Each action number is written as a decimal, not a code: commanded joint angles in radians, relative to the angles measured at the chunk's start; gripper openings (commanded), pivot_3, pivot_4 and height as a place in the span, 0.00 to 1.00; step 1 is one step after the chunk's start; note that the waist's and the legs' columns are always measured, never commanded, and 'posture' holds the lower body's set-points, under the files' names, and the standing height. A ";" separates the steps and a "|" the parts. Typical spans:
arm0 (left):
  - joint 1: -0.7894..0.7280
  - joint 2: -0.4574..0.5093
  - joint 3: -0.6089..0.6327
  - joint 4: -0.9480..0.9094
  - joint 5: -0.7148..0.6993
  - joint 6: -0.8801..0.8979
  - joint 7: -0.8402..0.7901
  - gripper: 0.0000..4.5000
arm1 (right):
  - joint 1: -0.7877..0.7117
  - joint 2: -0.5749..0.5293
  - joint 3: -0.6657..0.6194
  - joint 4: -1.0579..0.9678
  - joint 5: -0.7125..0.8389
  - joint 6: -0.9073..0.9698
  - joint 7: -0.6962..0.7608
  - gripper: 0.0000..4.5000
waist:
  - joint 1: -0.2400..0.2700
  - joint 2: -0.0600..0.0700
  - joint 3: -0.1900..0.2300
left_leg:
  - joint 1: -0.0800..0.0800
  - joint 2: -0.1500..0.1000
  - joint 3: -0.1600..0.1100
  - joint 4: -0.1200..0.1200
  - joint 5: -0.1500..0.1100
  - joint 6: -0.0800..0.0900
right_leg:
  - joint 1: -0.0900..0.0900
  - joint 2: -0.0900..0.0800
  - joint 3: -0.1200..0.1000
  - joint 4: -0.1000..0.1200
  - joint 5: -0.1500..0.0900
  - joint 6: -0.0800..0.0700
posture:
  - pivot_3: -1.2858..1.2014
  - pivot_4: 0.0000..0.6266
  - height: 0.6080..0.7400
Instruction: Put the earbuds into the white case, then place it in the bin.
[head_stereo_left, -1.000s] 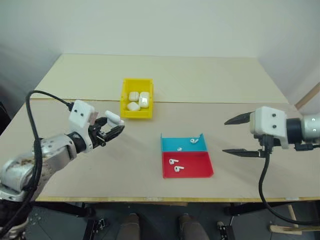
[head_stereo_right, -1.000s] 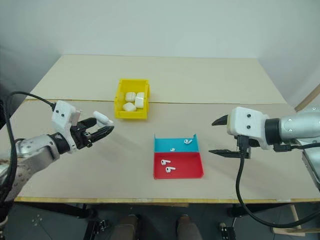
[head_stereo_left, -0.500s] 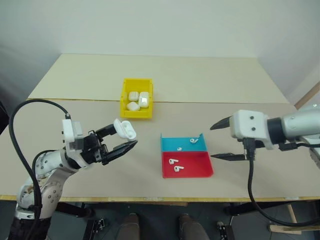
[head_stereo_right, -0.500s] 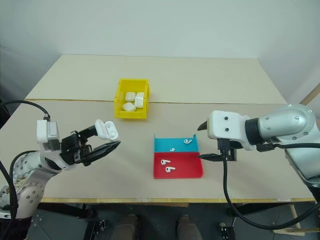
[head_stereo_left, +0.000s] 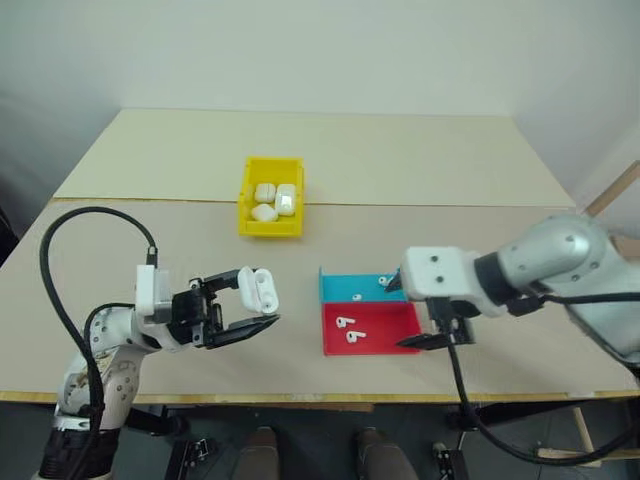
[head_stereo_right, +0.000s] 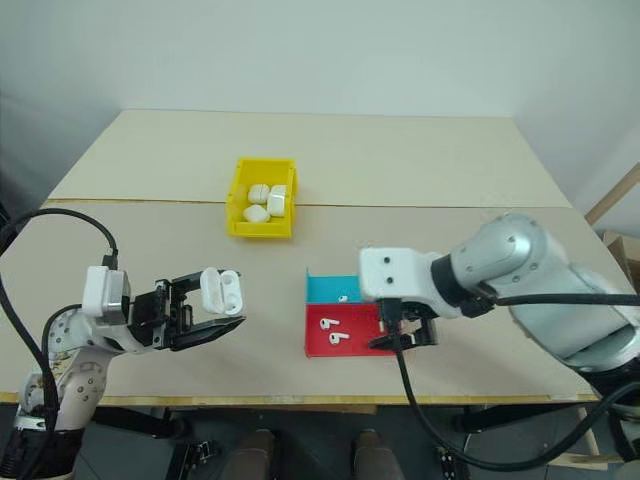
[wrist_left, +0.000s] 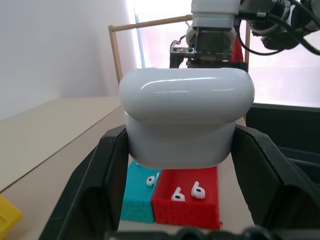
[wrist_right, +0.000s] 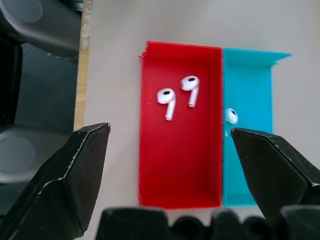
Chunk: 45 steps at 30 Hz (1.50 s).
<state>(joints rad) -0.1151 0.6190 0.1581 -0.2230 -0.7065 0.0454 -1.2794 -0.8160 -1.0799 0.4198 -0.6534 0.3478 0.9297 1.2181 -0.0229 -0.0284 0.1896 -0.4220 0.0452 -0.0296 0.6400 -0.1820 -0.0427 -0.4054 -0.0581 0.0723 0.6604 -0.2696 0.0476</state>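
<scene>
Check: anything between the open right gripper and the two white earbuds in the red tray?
Nothing visible. The right gripper hangs open over the shallow red plastic tray, and the two tiny glossy white earbuds lie uncovered on its floor.

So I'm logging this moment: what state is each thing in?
white case: lid open, held in the left claw
right claw: open, above the trays
red tray: holds two earbuds
blue tray: holds earbuds
yellow bin: holds several white cases
</scene>
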 joint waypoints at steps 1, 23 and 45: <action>0.018 0.006 0.030 -0.009 0.021 -0.065 -0.032 0.63 | -0.043 0.003 0.071 -0.015 -0.086 -0.014 -0.003 1.00 | 0.001 0.000 0.000 | 0.000 0.000 0.000 0.000 0.000 0.000 | 0.000 0.000 0.000 0.000 0.000 0.000 | 0.52 0.24 1.00; 0.078 -0.017 0.045 0.017 0.082 -0.182 -0.037 0.63 | -0.136 0.237 0.305 0.166 -0.327 -0.102 0.063 0.73 | 0.001 0.000 0.000 | 0.001 0.001 0.000 0.002 0.000 0.000 | 0.000 0.001 0.000 0.003 0.000 -0.001 | 0.52 0.24 1.00; 0.075 -0.004 0.038 0.006 0.094 -0.187 -0.009 0.63 | -0.118 0.304 0.364 0.207 -0.425 -0.157 0.084 0.54 | 0.001 0.000 0.000 | 0.001 0.001 0.000 0.002 0.000 0.000 | 0.000 0.001 0.000 0.003 0.000 -0.001 | 0.52 0.24 1.00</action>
<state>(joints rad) -0.0372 0.6026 0.1804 -0.1865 -0.6104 -0.1259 -1.2919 -0.9280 -0.7799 0.7845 -0.4438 -0.0590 0.7941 1.3041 -0.0222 -0.0284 0.1896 -0.4215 0.0463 -0.0300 0.6416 -0.1822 -0.0424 -0.4058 -0.0570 0.0718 0.6630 -0.2693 0.0467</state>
